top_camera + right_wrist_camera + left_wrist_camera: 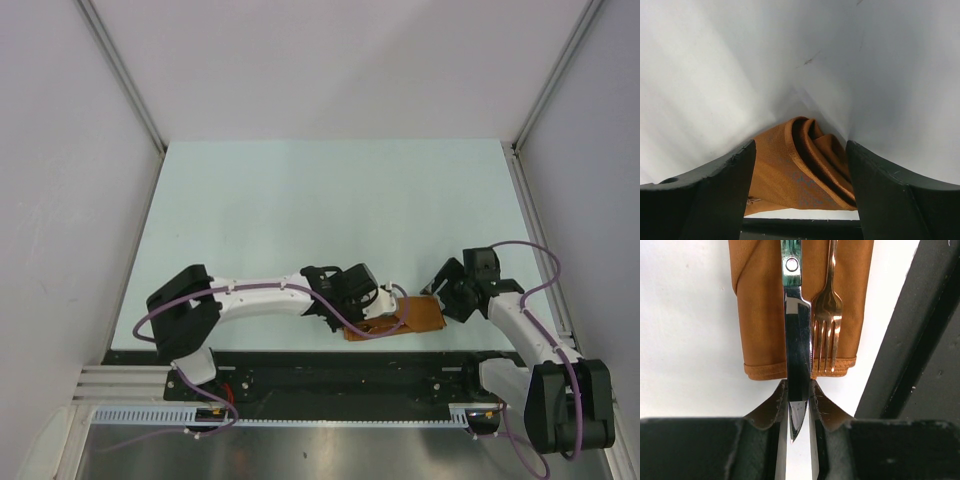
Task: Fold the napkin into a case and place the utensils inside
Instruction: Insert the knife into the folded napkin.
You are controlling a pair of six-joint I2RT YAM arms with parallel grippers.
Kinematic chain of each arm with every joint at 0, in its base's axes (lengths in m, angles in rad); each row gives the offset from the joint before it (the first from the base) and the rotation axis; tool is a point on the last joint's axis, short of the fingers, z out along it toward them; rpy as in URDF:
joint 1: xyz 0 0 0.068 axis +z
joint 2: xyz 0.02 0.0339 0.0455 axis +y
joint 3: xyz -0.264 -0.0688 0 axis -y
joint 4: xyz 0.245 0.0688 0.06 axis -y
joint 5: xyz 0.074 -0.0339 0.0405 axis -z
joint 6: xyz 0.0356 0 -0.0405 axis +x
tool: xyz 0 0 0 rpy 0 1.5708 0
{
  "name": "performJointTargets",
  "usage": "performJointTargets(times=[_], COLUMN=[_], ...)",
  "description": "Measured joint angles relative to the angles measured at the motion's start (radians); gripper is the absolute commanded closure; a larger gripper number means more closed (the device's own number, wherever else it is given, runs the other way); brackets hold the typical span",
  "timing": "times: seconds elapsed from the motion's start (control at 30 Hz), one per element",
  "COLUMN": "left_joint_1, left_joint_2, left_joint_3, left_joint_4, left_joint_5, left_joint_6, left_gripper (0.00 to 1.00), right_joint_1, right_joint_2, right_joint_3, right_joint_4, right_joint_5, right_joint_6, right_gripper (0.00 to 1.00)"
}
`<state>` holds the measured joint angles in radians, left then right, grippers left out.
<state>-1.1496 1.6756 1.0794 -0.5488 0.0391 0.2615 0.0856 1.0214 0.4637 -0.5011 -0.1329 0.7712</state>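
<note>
Left fingers [780, 403] pinch knife [793, 340]; hidden in top view.

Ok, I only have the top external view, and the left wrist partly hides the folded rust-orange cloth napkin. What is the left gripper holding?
Observer: The left gripper is shut on the blade of a steel knife with a dark teal handle, which lies along the rust-orange cloth napkin.
Operator: Anything beside it?
Observer: A copper-coloured metal fork lies on the cloth beside the knife, tines toward the gripper.
Operator: And the right gripper?
Observer: The right gripper is open, with the napkin's layered end between its fingers.
</note>
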Motion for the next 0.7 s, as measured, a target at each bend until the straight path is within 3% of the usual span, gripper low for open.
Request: performJointTargets(times=[0.7], left_joint_1=[0.0], left_joint_2=[0.099], left_joint_3=[0.106], left_joint_4=[0.003], left_joint_5=[0.025], left_joint_6=[0.028], left_gripper=[1.0], right_joint_1=[0.038], right_joint_2=[0.012], right_joint_3=[-0.003], right_joint_4=[0.014], right_joint_5=[0.0], right_joint_6=[0.027], right_gripper=[0.23])
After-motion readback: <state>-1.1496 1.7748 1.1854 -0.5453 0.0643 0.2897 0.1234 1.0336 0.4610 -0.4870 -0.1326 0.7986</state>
